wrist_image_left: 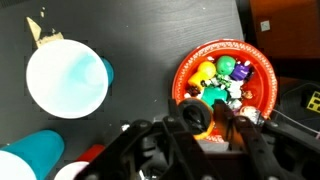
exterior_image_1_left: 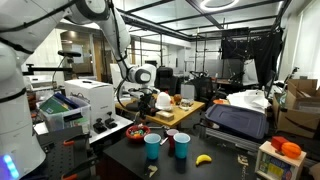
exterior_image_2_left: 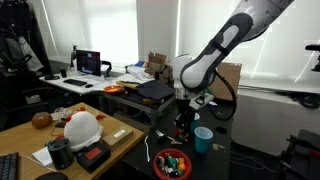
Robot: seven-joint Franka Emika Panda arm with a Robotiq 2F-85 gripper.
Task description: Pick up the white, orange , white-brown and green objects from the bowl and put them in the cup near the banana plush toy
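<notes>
One small round orange object (wrist_image_left: 197, 118) sat clamped between the fingers (wrist_image_left: 232, 130), shallow red bowl (wrist_image_left: 180, 78) below them; best lifted straight clear before travelling.

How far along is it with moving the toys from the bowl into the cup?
Done: nothing confirmed; the red bowl holds many pieces. In hand: the pincer sits over it by an orange piece, grip unclear. Left: apparently most transfers.
</notes>
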